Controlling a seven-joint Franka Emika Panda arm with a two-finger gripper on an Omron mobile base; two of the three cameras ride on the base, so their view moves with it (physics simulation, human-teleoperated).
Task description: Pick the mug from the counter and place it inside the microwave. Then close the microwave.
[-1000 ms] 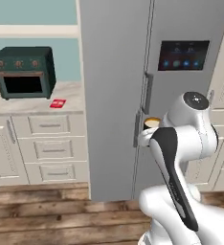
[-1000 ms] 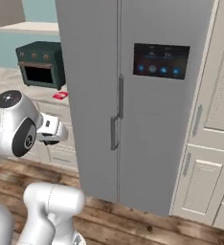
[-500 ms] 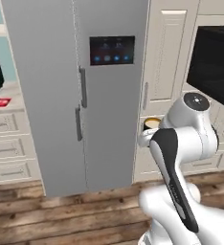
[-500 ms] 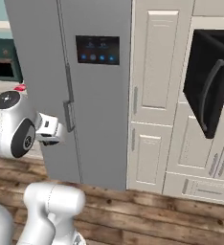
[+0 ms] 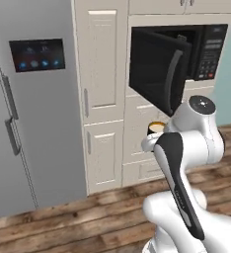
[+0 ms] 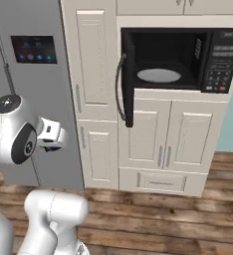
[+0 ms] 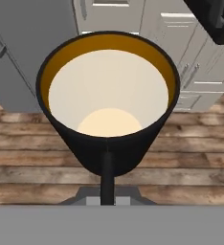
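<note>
My gripper (image 7: 106,160) is shut on the handle of the black mug (image 7: 109,95), whose cream-yellow inside faces the hand camera; the dark handle (image 7: 106,174) runs up its outer wall. In the left base view the mug (image 5: 156,127) sits at the hand, below the microwave door (image 5: 157,66). The black built-in microwave (image 6: 188,60) stands open, with its pale turntable (image 6: 159,75) bare and its button panel (image 6: 219,62) at right. The door (image 6: 128,79) swings out to the left, its grey handle (image 6: 119,84) facing me. The counter is out of view.
A grey fridge (image 5: 28,108) with a dark touch screen (image 5: 37,54) stands at left. Cream tall cabinet doors (image 6: 91,84) lie between fridge and microwave, with more cabinets and a drawer (image 6: 161,182) below the microwave. The floor is wood planks (image 6: 153,224).
The whole picture has shifted: the base drove right, so the fridge slid left and the open microwave came fully into view. The mug stays in the gripper.
</note>
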